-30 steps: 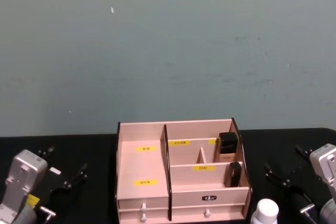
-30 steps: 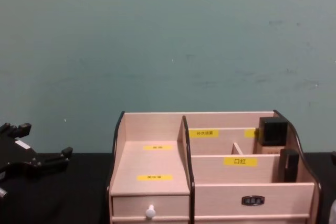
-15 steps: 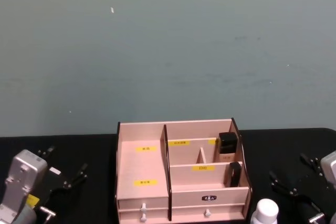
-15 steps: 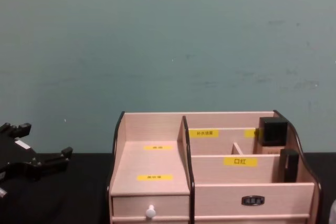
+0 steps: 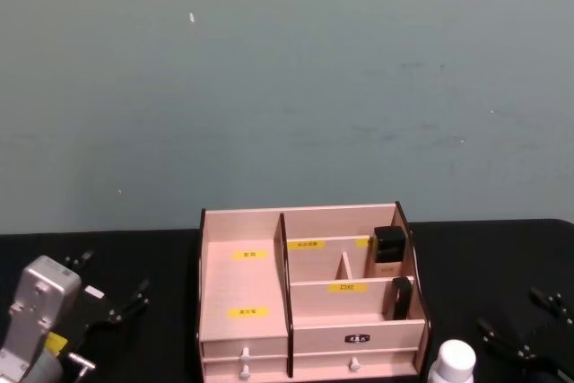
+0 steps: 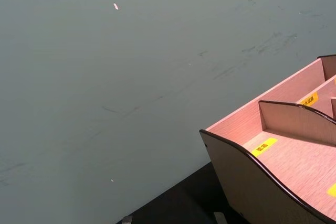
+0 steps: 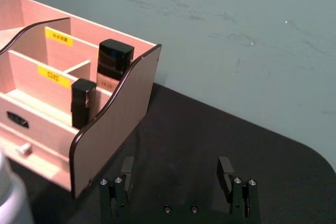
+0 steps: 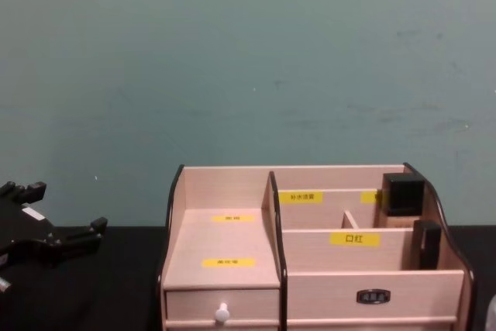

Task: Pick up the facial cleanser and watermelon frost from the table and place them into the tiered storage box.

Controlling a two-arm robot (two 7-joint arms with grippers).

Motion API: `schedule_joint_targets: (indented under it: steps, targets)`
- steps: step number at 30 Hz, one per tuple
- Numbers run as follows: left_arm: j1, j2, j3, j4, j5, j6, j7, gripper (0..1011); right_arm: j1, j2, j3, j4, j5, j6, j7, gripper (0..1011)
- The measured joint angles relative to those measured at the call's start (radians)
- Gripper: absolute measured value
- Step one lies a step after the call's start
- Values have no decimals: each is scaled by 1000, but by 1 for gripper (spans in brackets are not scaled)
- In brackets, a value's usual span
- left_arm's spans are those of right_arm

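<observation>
Left gripper (image 5: 112,277) hangs over the black table (image 5: 161,248) at the near left, fingers spread, holding nothing. The tiered storage box (image 5: 242,284) stands at the table's centre, with two black containers (image 5: 389,244) upright in its right-hand compartments. A white-capped bottle (image 5: 453,361) stands just beside the box's front right corner. Right gripper (image 7: 176,167) sits low at the near right, fingers spread, empty.

Camera setup, four views
My head looks down, chest level, both at the tiered storage box (image 5: 242,280) front; my wrist cameras each catch one end, near
</observation>
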Motion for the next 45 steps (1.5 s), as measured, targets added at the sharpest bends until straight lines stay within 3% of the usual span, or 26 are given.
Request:
schedule_joint_targets:
  steps: [23, 32, 45]
  targets:
    - [0, 0, 0, 0, 0, 0, 0, 1001, -231, 104, 144, -179, 86, 50, 163, 1002]
    - [0, 0, 0, 0, 0, 0, 0, 1001, -308, 125, 198, -215, 106, 33, 226, 1002]
    - [0, 0, 0, 0, 0, 0, 0, 1002, -338, 132, 214, -225, 135, -25, 362, 1002]
